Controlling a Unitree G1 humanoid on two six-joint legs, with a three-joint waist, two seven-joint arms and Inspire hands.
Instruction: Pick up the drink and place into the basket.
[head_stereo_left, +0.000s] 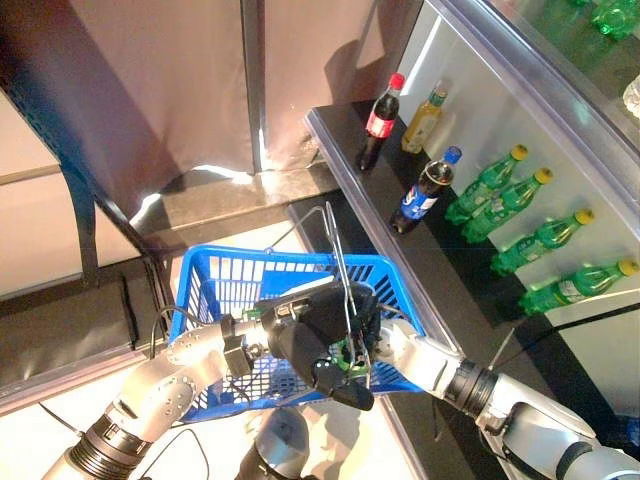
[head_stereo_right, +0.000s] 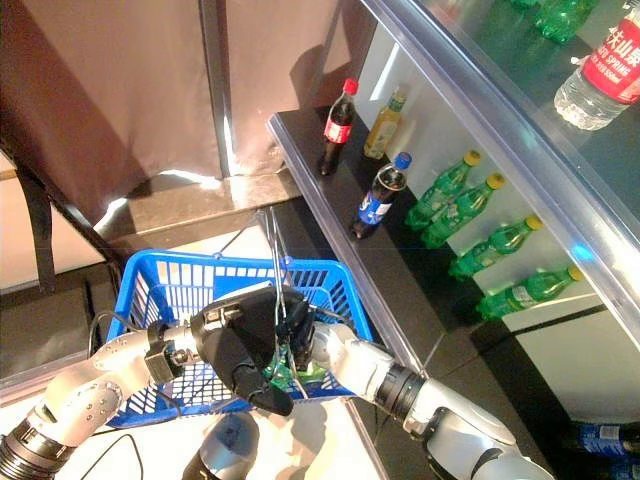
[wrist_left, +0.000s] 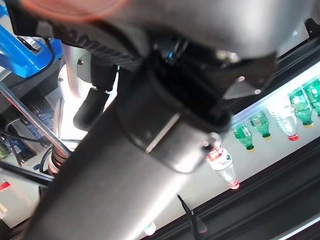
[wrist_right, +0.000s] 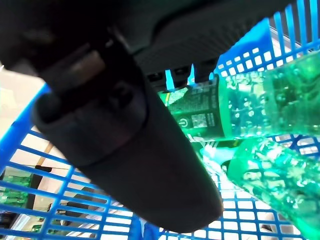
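Note:
A blue plastic basket (head_stereo_left: 215, 275) hangs above the floor in front of me. Its thin wire handle (head_stereo_left: 338, 250) runs down into my left hand (head_stereo_left: 300, 340), whose dark fingers are curled round it at the basket's near right rim. My right hand (wrist_right: 125, 140) reaches in from the left, close against the left hand. Its thumb lies across a green drink bottle (wrist_right: 240, 105) over the basket's mesh. Only a sliver of that green bottle (head_stereo_left: 350, 357) shows between the two hands. A second green bottle (wrist_right: 275, 180) lies lower in the basket.
A black shelf ledge (head_stereo_left: 340, 130) to the right carries a red-capped cola bottle (head_stereo_left: 379, 122), a yellow drink (head_stereo_left: 423, 120) and a blue-capped cola bottle (head_stereo_left: 423, 190). Several green bottles (head_stereo_left: 540, 240) lie behind it. The glass case edge (head_stereo_left: 540, 80) overhangs at the upper right.

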